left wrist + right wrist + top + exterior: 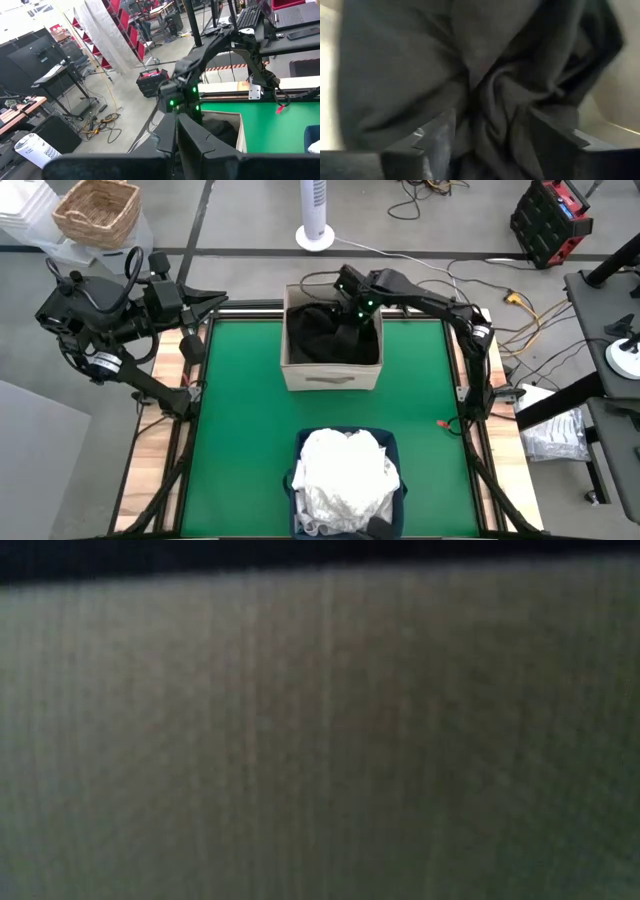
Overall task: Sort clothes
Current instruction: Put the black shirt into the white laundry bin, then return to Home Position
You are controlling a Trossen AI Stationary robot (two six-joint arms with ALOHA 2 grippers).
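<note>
Dark clothes (pixel 325 335) lie bunched inside the beige fabric box (pixel 330 375) at the far middle of the green table. White clothes (pixel 345 465) are heaped in the navy bin (pixel 292 480) at the near edge. My right gripper (pixel 347 318) hangs over the box's far side, pointing steeply down. In its wrist view its fingers stand open (pixel 492 150) over crumpled dark cloth (pixel 500 100). My left gripper (pixel 215 302) waits shut and empty above the table's far left corner, and its wrist view shows it too (pixel 177 137). My right gripper stands open just above the bunched folds (pixel 490 125) of the dark cloth in the box. Cloth shows in the gap between the two fingers (pixel 427 145), but I cannot tell whether either finger touches it.
Bare green mat (pixel 240 410) stretches left and right of the box and the bin. Off the table stand a wicker basket (pixel 97 210), a white fan base (pixel 315 235) and a red and black toolbox (pixel 552 220). A blurred beige surface (pixel 320 740) fills the low view.
</note>
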